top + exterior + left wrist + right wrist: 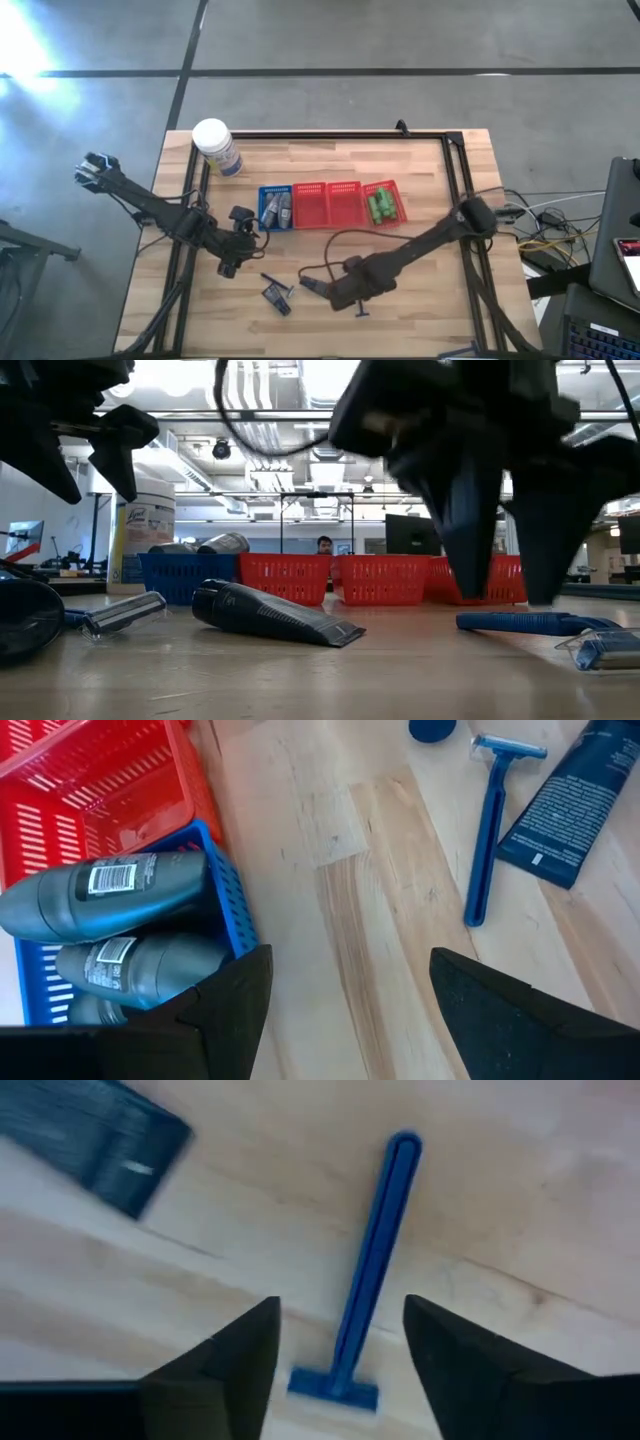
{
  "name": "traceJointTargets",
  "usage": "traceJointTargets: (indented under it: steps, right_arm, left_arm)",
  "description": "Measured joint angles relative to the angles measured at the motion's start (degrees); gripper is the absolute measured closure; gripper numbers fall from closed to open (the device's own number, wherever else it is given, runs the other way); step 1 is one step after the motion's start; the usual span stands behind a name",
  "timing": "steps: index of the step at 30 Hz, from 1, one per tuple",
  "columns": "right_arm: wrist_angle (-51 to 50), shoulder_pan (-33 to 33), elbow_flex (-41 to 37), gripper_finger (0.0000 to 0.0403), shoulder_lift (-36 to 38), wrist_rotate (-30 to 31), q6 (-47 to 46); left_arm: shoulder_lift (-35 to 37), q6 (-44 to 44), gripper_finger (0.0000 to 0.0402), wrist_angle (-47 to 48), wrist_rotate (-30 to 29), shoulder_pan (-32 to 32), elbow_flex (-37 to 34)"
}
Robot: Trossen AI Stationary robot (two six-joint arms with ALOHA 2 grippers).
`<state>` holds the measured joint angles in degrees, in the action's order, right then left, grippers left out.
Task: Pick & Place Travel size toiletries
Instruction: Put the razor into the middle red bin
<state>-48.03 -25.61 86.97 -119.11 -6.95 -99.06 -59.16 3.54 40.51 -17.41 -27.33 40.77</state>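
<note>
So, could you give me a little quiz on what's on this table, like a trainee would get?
1. True or false: the blue basket beside the left gripper holds grey tubes.
2. What lies between the open fingers of the right gripper? A) a blue razor B) a green bottle C) a white jar
3. Fill in: the row has ___ red baskets.

Key: 1 true; 2 A; 3 three.

Blue razor [368, 1270]; grey tubes [100, 895] in blue basket [275, 207]; red baskets [327, 204]; green bottles [383, 205].
</note>
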Motion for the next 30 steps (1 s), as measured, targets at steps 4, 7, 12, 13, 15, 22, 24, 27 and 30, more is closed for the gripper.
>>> traceJointTargets:
  steps: [4,7,12,13,15,22,24,27,30]
  right_arm:
    - [-0.60,0.01,0.14,0.0245,-3.10,-3.76,0.10]
    - [-1.14,0.10,0.20,0.0289,-3.17,-5.10,2.16]
    - [-6.74,1.50,-0.10,0.0375,1.06,-0.77,5.92]
    - [-8.03,2.37,-0.08,0.0379,2.68,0.45,7.04]
    - [-11.04,5.01,0.03,0.0376,6.39,2.80,9.71]
    - [-12.08,20.83,-0.24,0.0373,18.35,11.07,21.61]
    - [-10.35,26.76,-1.33,0.0370,18.72,9.73,26.41]
    - [-5.54,33.60,-3.00,0.0360,16.55,6.30,31.75]
    - [-4.48,36.53,-3.18,0.0343,13.66,2.35,35.19]
  left_arm:
    - [0.00,-1.23,0.0126,0.00,-0.01,0.01,0.00]
    - [0.02,-1.88,0.0126,0.01,-0.02,0.00,0.00]
    - [0.02,-1.96,0.0126,0.02,-0.04,0.00,0.00]
    - [0.02,-1.95,0.0126,-0.02,-0.18,0.00,0.00]
    - [0.02,-1.93,0.0126,0.02,-0.46,0.00,0.00]
    - [0.02,-1.88,0.0126,-0.26,-0.75,0.00,0.00]
    - [0.02,-1.51,0.0126,-0.46,-1.15,0.02,0.00]
    - [0.02,-1.17,0.0126,-0.46,-1.73,0.07,0.00]
    - [0.02,-0.26,0.0126,-0.49,-1.78,0.07,0.00]
